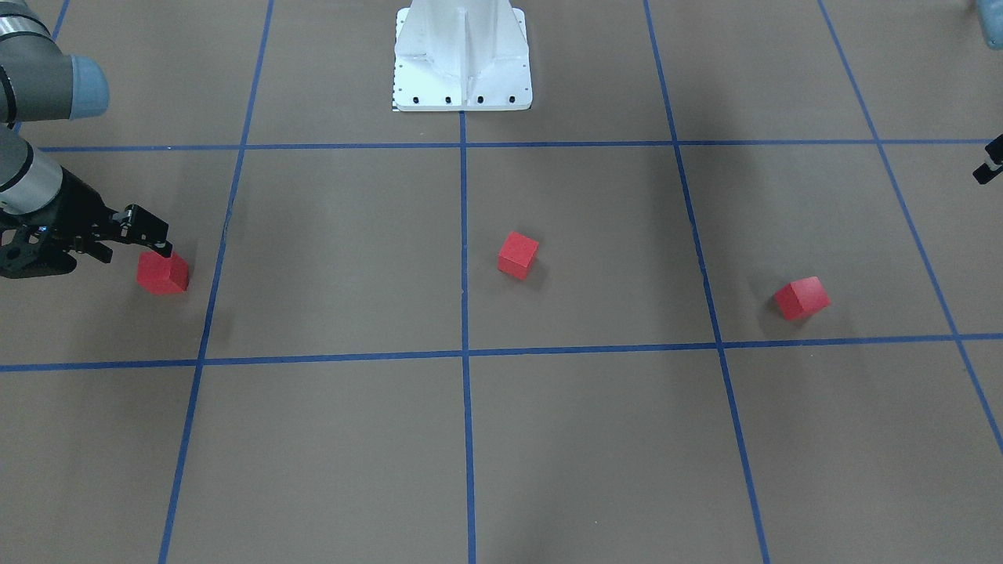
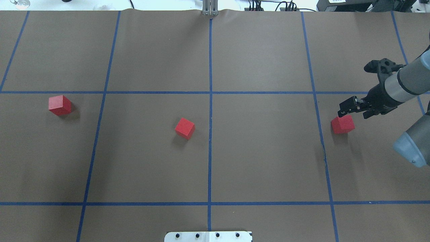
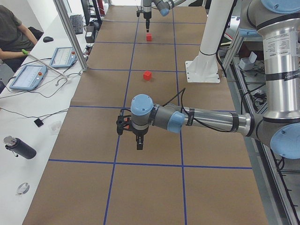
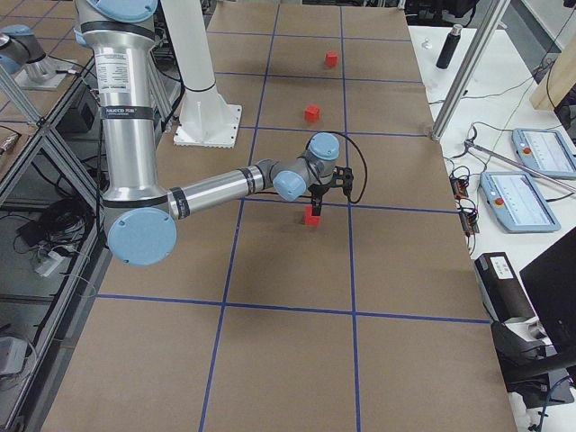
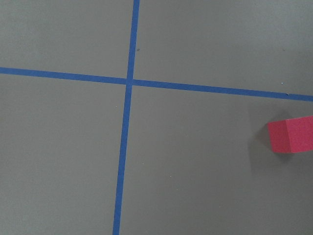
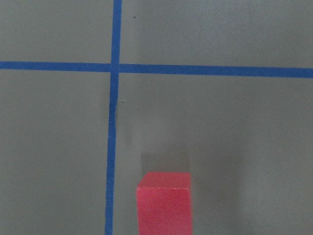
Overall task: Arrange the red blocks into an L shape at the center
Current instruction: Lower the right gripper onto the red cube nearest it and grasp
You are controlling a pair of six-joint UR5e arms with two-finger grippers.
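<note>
Three red blocks lie apart on the brown floor. One block [image 2: 59, 105] is at the left; it also shows in the left wrist view [image 5: 292, 134]. One block [image 2: 184, 128] sits just left of the centre grid line [image 2: 210, 134]. The third block [image 2: 342, 124] is at the right and shows low in the right wrist view [image 6: 164, 203]. My right gripper [image 2: 340, 113] is open and empty. Its tip hangs above this block; it does not touch. My left gripper [image 3: 139, 146] hovers over bare floor, and only a sliver of it shows at the front view's edge [image 1: 986, 171]. I cannot tell its state.
The white metal base [image 1: 462, 86] stands at the robot's side of the floor. An operators' bench with tablets [image 3: 28, 77] and a dark bottle [image 3: 18, 147] runs along the far side. A seated person [image 3: 11, 28] is beside it.
</note>
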